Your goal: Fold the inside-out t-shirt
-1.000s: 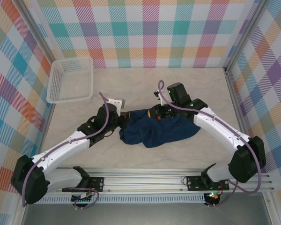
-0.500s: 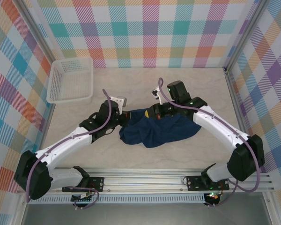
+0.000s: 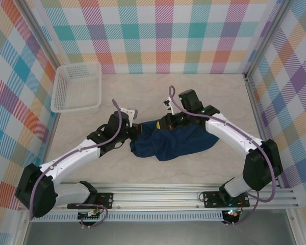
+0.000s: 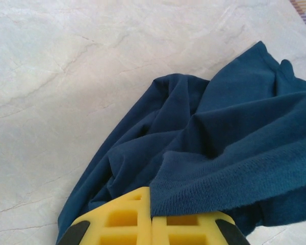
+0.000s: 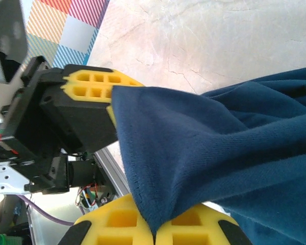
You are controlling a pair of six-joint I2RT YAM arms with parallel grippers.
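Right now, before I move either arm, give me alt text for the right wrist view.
The right gripper is shut on an edge of the dark navy t-shirt at the bottom of the frame. Opposite it, at upper left, the left gripper pinches the same flap of cloth, with the pale table behind.

My left gripper (image 3: pixel 137 128) and right gripper (image 3: pixel 161 124) crowd each other at the far left edge of the t-shirt (image 3: pixel 171 145), which lies heaped across mid-table. Bare table (image 3: pixel 219 97) lies open on its far side and to its right. The white basket (image 3: pixel 77 87) fills the far left corner.
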